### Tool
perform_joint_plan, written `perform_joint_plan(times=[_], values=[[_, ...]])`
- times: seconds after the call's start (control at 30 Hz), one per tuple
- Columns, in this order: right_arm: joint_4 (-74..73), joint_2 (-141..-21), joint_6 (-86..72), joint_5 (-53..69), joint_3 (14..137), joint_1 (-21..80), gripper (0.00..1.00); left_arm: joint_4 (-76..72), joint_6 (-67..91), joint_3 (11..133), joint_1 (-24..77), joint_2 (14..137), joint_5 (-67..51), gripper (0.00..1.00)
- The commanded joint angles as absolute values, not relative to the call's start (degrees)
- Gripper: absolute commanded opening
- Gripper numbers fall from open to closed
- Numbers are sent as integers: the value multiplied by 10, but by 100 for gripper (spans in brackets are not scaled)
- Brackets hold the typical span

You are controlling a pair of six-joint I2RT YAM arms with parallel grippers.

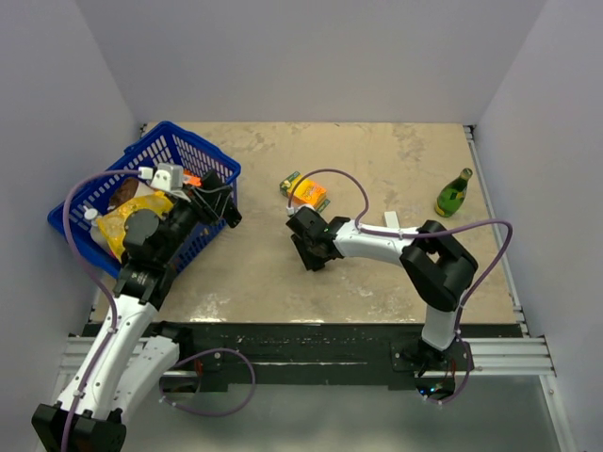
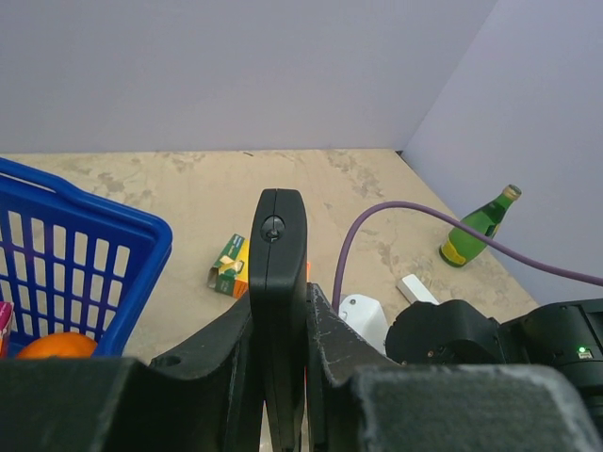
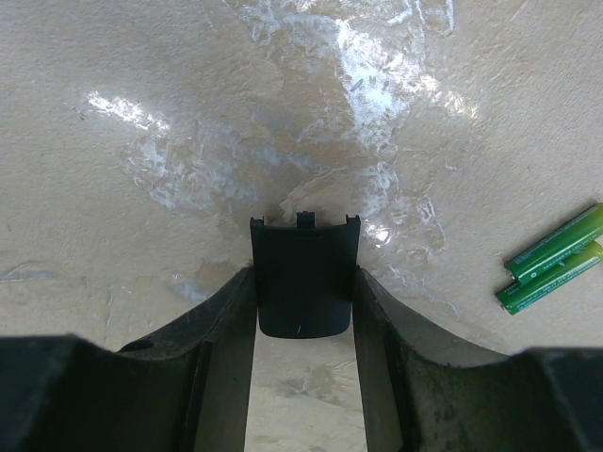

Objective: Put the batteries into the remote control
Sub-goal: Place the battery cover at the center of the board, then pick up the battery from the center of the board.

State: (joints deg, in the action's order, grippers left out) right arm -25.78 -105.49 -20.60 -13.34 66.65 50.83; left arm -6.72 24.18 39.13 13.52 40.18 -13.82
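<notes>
My left gripper (image 2: 280,315) is shut on the black remote control (image 2: 278,282), which stands edge-on between the fingers. In the top view this gripper (image 1: 219,202) is at the blue basket's right side. My right gripper (image 3: 303,282) is shut on the small black square cover (image 3: 303,273) and holds it just above the table. In the top view it (image 1: 309,250) is near the table's middle. Two thin green batteries (image 3: 554,259) lie side by side on the table to the right of the cover. I cannot make them out in the top view.
A blue basket (image 1: 193,151) with an orange and packets stands at the left. An orange-and-green carton (image 1: 305,192) lies at mid-table. A green glass bottle (image 1: 453,193) stands at the right. A white bar (image 1: 391,221) lies by the right arm.
</notes>
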Motion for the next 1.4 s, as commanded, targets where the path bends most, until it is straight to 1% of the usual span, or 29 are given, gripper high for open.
perform_joint_plan(times=[0.0,0.03,0.07,0.13,0.2,0.23,0.27,0.33,0.37,0.43,0.53,0.6,0.73,0.77,0.9,1.0,1.1,1.2,1.3,1.37], values=[[-262,-1056,-221,-133,674,507,39,-80,225,389,134,395,-149,0],[-265,-1056,-221,-134,674,507,42,-82,226,388,134,395,-150,0],[-265,-1054,-222,-134,673,507,47,-83,227,388,134,395,-151,0],[-270,-1048,-224,-136,675,507,50,-84,228,388,134,396,-154,0],[-274,-1036,-227,-135,676,507,56,-85,228,387,134,398,-156,0],[-274,-1032,-227,-136,677,506,59,-86,228,387,134,397,-157,0],[-275,-1027,-228,-137,678,506,66,-87,229,386,134,397,-158,0],[-279,-1012,-228,-141,681,507,70,-89,230,385,134,398,-162,0],[-279,-1004,-229,-141,682,508,75,-91,231,384,134,398,-163,0],[-286,-980,-228,-142,683,508,79,-92,232,383,134,401,-167,0],[-292,-948,-230,-142,680,507,91,-94,234,384,134,403,-174,0],[-293,-907,-232,-140,674,507,92,-96,236,382,134,403,-179,0],[-286,-830,-248,-163,657,507,98,-99,237,381,134,404,-191,0],[-276,-794,-257,-181,650,507,98,-100,238,381,134,405,-198,0],[-260,-713,-280,-242,613,505,98,-100,239,381,134,409,-216,0],[-243,-672,-233,-237,583,504,98,-95,236,383,134,409,-226,0],[-262,-652,-238,-271,577,504,98,-89,232,384,134,407,-234,0],[-270,-641,-224,-273,568,504,98,-83,229,386,134,407,-243,0],[-293,-649,-207,-294,570,500,98,-77,228,386,134,405,-248,0],[-302,-663,-184,-294,571,492,90,-74,224,388,134,403,-248,0]])
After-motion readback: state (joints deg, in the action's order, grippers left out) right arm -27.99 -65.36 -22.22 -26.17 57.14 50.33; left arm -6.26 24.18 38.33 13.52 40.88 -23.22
